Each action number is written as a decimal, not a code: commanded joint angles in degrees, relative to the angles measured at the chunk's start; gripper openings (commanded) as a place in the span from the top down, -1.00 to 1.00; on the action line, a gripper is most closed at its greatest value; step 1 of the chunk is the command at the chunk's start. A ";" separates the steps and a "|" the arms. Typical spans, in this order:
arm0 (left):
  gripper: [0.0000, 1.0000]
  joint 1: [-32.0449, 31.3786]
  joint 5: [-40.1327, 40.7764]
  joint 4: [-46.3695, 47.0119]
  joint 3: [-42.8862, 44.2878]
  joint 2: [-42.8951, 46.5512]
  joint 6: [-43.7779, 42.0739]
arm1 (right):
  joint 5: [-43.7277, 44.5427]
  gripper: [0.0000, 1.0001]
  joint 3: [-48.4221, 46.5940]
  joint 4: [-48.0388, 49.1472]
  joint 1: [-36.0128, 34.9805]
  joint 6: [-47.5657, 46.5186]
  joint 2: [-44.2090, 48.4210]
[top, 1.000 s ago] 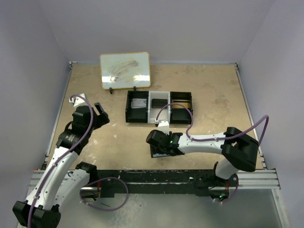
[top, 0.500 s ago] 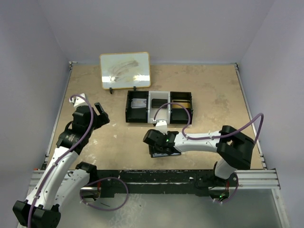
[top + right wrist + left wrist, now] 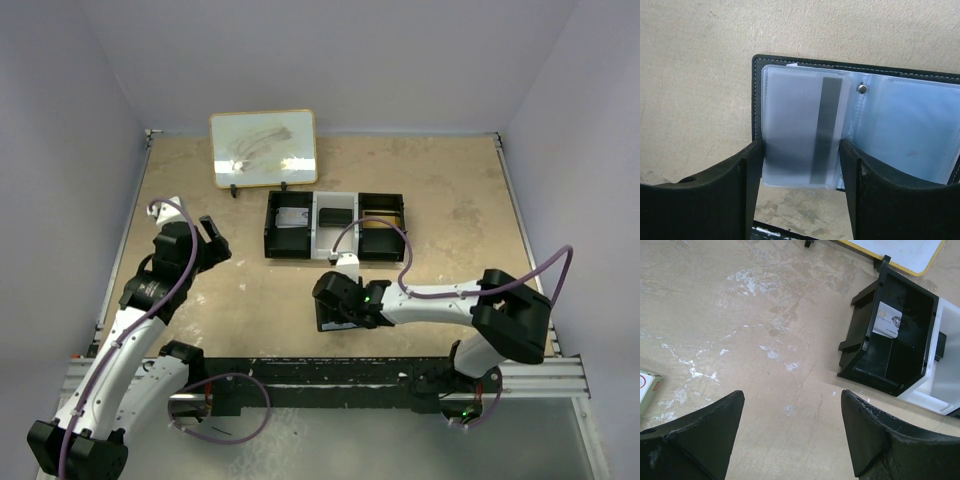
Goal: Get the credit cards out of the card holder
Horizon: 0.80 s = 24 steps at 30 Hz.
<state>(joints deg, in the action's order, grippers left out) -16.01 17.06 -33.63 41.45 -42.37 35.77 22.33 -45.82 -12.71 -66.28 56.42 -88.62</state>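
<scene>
The card holder [image 3: 330,321] lies open on the table near the front edge, black with blue-grey plastic sleeves [image 3: 910,125] and a snap [image 3: 862,88]. My right gripper [image 3: 340,300] is low over its left half. In the right wrist view a pale credit card [image 3: 800,120] with a dark stripe stands between the fingers, and the right gripper [image 3: 801,150] is closing on its two long edges. The card's lower end reaches past the holder's edge. My left gripper [image 3: 212,238] hangs open over bare table at the left, apart from the holder, and the left gripper [image 3: 792,400] holds nothing.
A black-and-white three-compartment tray [image 3: 335,243] stands behind the holder, seen too as the tray [image 3: 855,347], with a card [image 3: 887,320] in its left compartment. A yellow-framed whiteboard [image 3: 264,148] stands at the back left. A small box [image 3: 647,387] lies at the left.
My right gripper shifted a little left over the holder, then back right, and its jaws narrowed slightly. The left arm has not moved.
</scene>
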 commanded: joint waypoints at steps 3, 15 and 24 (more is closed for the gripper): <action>-0.51 0.37 -1.91 2.20 0.18 -0.08 -0.79 | -6.34 -0.19 5.86 9.58 2.53 0.16 2.66; -0.51 0.37 -10.11 5.38 -1.28 -0.43 -0.06 | -9.63 -0.15 9.77 14.97 4.42 -0.43 3.97; -0.51 0.37 -12.42 6.10 -1.46 -2.16 -0.27 | -8.48 -0.28 7.16 11.96 4.97 -1.64 1.17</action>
<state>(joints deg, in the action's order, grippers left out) -16.01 6.68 -30.61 40.03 -44.16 35.86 13.85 -37.41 1.96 -61.47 55.68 -83.68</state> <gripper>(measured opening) 0.757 0.619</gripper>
